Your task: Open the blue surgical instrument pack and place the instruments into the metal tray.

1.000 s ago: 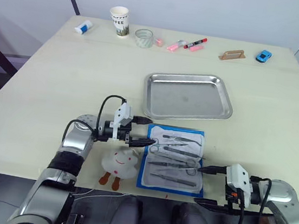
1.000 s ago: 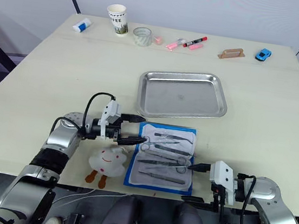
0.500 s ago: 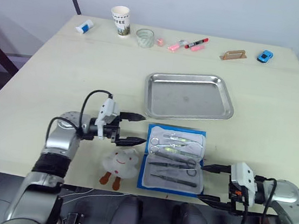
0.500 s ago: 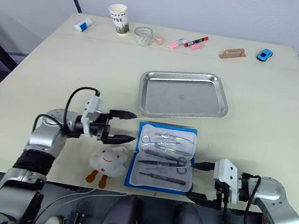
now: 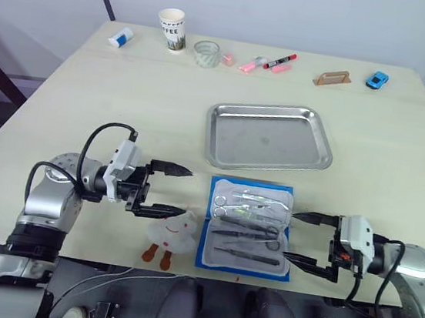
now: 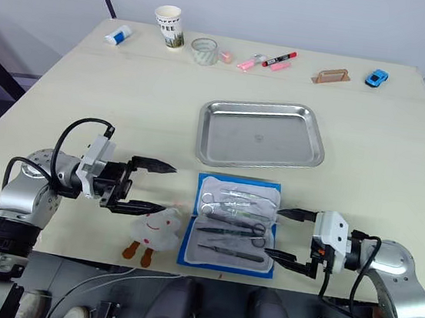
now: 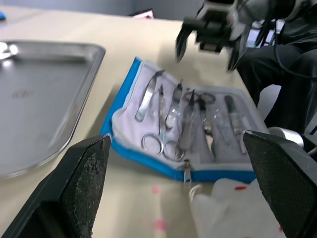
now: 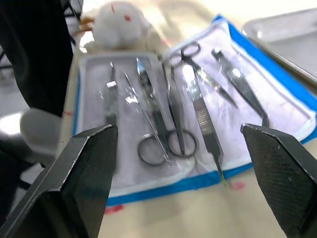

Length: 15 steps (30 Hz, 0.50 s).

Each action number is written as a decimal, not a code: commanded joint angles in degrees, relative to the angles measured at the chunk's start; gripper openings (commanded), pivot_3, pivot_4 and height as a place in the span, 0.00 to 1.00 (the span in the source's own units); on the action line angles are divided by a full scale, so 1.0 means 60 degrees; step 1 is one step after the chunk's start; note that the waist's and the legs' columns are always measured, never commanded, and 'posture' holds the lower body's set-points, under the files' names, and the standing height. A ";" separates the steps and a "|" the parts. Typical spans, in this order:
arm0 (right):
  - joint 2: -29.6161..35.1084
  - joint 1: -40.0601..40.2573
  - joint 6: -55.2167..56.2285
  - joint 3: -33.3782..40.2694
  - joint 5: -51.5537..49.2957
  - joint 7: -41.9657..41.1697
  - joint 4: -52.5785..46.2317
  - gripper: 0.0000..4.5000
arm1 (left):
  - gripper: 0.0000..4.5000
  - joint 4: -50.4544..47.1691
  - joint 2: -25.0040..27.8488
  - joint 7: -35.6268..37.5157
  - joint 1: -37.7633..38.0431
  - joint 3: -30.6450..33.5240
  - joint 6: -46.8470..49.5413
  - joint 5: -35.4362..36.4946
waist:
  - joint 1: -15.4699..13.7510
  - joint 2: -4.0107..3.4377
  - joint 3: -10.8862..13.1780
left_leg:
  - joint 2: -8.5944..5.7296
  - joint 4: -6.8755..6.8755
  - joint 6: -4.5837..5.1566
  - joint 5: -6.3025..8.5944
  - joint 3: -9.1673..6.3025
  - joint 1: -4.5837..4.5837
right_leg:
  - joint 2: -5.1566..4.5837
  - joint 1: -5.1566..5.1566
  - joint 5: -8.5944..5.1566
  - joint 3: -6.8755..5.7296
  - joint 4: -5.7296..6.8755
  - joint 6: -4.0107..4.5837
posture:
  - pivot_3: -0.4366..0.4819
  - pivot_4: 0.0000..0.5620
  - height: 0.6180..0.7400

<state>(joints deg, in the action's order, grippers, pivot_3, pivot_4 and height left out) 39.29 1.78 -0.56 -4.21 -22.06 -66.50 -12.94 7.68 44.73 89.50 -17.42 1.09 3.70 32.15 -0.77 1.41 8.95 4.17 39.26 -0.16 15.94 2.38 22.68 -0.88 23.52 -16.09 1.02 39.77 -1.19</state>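
Left eye view: pack (image 5: 248,225) open, tools (image 5: 245,223) inside, tray (image 5: 268,137) at 12 o'clock. Both claws, left (image 5: 168,190) and right (image 5: 301,236), wide open, empty. Next: grab one tool.

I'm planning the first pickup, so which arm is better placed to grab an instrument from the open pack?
Probably right: the right gripper is open at the pack edge, facing the instruments; the left gripper sits farther off, beside the plush toy.

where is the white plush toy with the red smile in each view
Left eye view: white plush toy at the near table edge, beside the open blue surgical instrument pack.
Right eye view: beside the pack's left edge.
Left wrist view: near corner, next to the pack's zipper edge.
Right wrist view: beyond the pack's far end.
Shared landmark: the blue pack.
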 commanded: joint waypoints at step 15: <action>-0.0177 -0.1238 0.0584 -0.0717 0.0819 -0.0474 0.1334 0.97 | 1.00 -0.2018 0.2665 0.0500 0.0522 -0.0505 0.0027 0.2037 | 0.0000 -0.0008 0.0007 | 0.0004 -0.0002 0.0000 0.0000 0.0015 0.0001 | -0.0001 0.0008 -0.0001 0.0008 0.0001 0.0001 | 0.48 0.27 0.88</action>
<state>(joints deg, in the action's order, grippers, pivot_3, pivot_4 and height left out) 38.18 -5.09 1.98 -8.59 -17.11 -68.94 -4.65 -2.30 59.59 89.67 -14.43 -2.09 3.54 42.59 -0.77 1.36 8.99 4.20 39.24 -0.16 15.94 2.48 22.68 -0.89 23.57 -16.09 1.07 39.77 -1.19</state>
